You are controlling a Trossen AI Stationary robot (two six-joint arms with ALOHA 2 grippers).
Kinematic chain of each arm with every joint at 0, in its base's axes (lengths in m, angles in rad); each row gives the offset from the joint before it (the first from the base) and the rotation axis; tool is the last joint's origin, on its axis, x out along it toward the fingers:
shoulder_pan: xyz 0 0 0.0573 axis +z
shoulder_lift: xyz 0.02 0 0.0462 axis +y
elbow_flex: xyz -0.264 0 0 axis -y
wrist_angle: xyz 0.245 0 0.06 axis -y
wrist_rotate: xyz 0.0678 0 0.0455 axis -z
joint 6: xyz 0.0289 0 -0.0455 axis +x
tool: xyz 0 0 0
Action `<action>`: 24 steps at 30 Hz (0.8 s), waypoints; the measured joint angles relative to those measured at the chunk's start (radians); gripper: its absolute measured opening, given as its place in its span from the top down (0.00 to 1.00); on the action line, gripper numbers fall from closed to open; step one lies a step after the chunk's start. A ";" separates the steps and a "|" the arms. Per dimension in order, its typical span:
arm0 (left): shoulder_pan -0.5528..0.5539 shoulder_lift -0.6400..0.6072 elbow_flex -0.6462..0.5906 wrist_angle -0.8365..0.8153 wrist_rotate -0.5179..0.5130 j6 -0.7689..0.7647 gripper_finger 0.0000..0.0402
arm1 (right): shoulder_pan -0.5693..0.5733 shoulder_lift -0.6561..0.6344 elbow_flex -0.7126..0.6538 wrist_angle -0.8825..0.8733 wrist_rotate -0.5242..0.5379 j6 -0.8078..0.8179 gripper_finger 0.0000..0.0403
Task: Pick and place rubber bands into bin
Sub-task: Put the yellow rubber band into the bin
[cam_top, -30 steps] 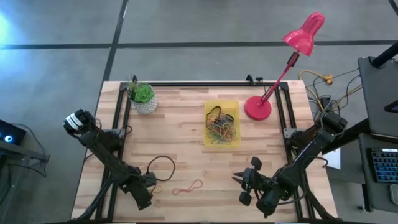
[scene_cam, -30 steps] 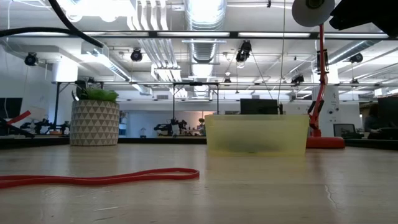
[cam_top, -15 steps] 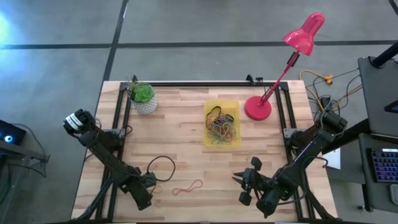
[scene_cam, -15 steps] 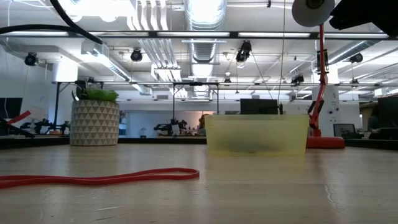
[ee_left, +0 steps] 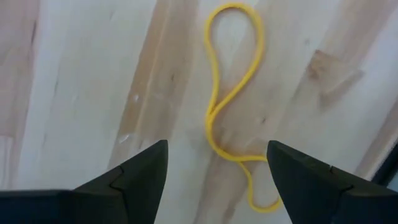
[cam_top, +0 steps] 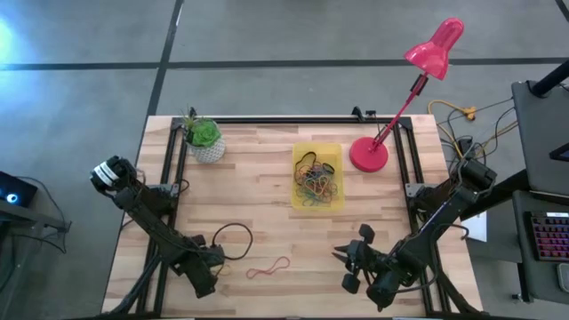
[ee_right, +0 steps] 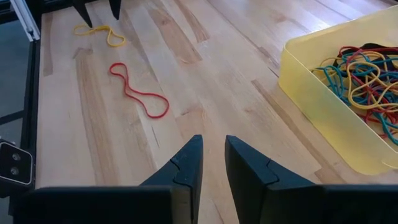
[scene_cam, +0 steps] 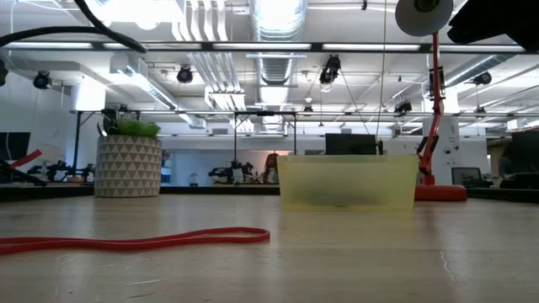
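Your left gripper [ee_left: 214, 171] sits low over the near-left part of the table [cam_top: 267, 231], its two fingers [ee_left: 140, 177] spread wide apart with nothing between them, and a yellow rubber band [ee_left: 233, 99] lies flat on the wood directly beneath the gap, twisted into a figure-eight. From above you see that same gripper at the near-left, just left of a red rubber band [cam_top: 268, 266] that lies loose on the boards; in the low view the red band stretches along the tabletop in the foreground. A black loop [cam_top: 231, 238] lies just beyond the left gripper; you cannot tell from above whether it is a band or a cable. Your right gripper [ee_right: 212, 165] waits at the near-right of the table, its fingers drawn close together with only a narrow slit between them and nothing held. The bin [cam_top: 332, 151] stands well apart from both grippers, toward the far middle of the table, and already holds a tangle of rubber bands [ee_right: 364, 71] in red, yellow, blue and green. A potted plant [cam_top: 204, 138] stands at the far left and a pink desk lamp [cam_top: 404, 98] just right of the bin.
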 joint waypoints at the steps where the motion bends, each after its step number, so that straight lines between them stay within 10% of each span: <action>1: 0.000 0.000 -0.005 0.000 0.000 -0.004 0.36 | 0.000 0.000 -0.002 0.001 0.000 0.000 0.85; 24: 0.001 0.247 0.064 0.000 0.014 -0.135 0.36 | 0.000 0.000 -0.058 0.051 -0.053 0.044 0.85</action>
